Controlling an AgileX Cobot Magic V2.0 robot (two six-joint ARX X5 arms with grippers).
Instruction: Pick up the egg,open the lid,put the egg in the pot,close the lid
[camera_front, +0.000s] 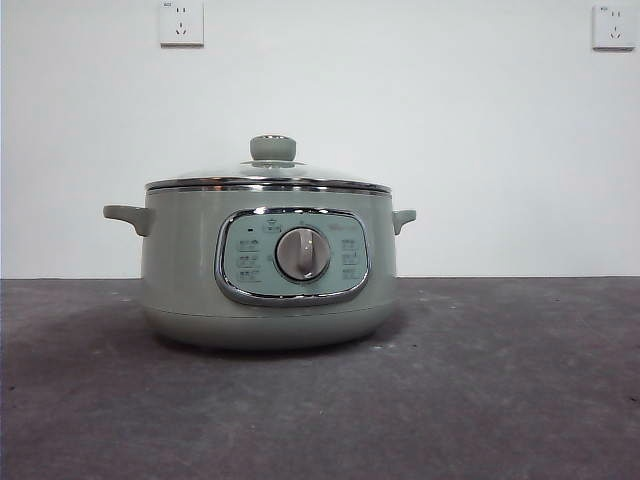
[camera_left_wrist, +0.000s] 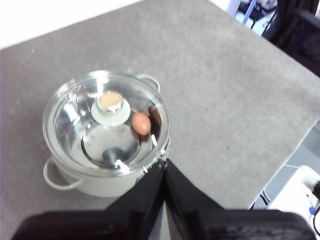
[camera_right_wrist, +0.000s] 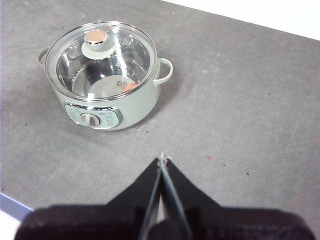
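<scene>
The egg (camera_left_wrist: 141, 123) lies inside the pot (camera_front: 268, 268) under the seated lid (camera_left_wrist: 106, 123), the task apparently complete, which would explain why the left tool (camera_left_wrist: 164, 165) and right tool (camera_right_wrist: 161, 161) hang above the table (camera_front: 500, 400), jaws together, empty.

No word, brand or number can be read. The pale sage-green electric cooking pot (camera_front: 270, 265) carries small light markings on its chrome-framed control panel (camera_front: 292, 256), ranged either side of the round metal dial (camera_front: 302, 253), but they are too small and blurred to make out.
</scene>
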